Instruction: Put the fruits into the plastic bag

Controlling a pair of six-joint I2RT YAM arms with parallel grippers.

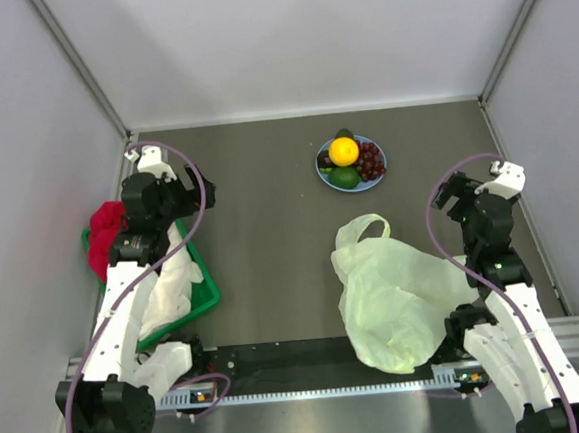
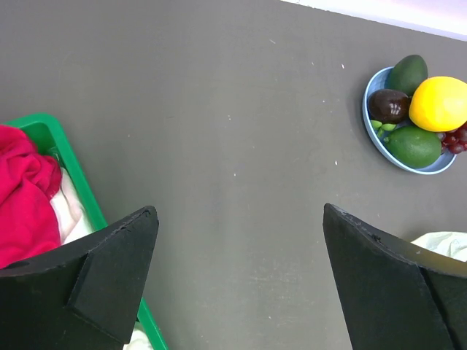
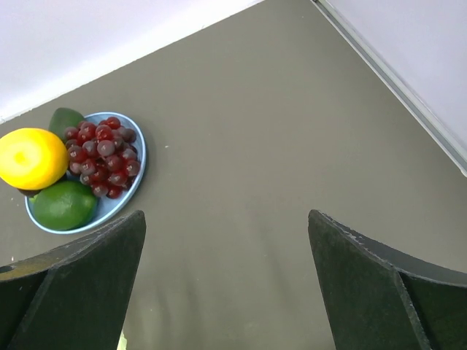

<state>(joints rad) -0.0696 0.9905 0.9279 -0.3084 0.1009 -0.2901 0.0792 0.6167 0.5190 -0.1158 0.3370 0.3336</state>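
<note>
Now, fruits [image 1: 350, 162]: all heaped on the blue plate [image 3: 113, 206], far centre of the table, none bagged yet.
Plastic bag [image 1: 396, 293]: lies slumped flat, near and slightly right of the plate, clear of it.
Bag's long axis: runs near to far, leaning a little leftward at the far end.
Bag's pointing: loop handles and mouth face far, toward the plate; the closed bottom lies near, by the arm bases.
Left gripper [image 2: 238, 211]: fingers spread wide, holding nothing, over bare table left of the plate.
Right gripper [image 3: 226, 215]: fingers also wide apart and holding nothing, right of the plate.
Risk, mouth: it looks collapsed, so a fruit released there would probably land on top of the film.
Risk, citrus [image 1: 344, 151]: round and would likely roll off.
Risk, grapes [image 3: 102, 157]: a loose pinch might shed berries.
Risk, bag: the thin film may drag with a finger.
</note>
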